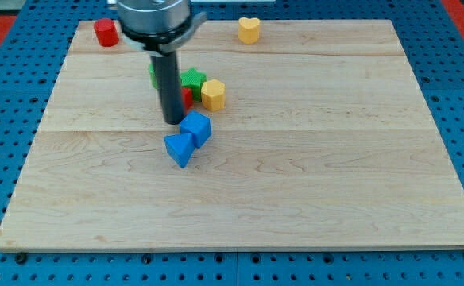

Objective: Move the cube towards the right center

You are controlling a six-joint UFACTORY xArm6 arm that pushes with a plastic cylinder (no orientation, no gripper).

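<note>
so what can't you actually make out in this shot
- Green block, camera view: mostly hidden behind the rod, shape unclear.
- Red block, camera view: only a sliver shows between the rod and the green star.
- My tip: sits just left of the blue cube; contact cannot be told.
- Blue cube and blue wedge-like block: touching or a thin gap, unclear.
- Arm above the rod: cut off by the view's top.

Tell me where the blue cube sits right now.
The blue cube sits left of the board's centre, touching a blue triangular block at its lower left, with my tip just to its left.
</note>
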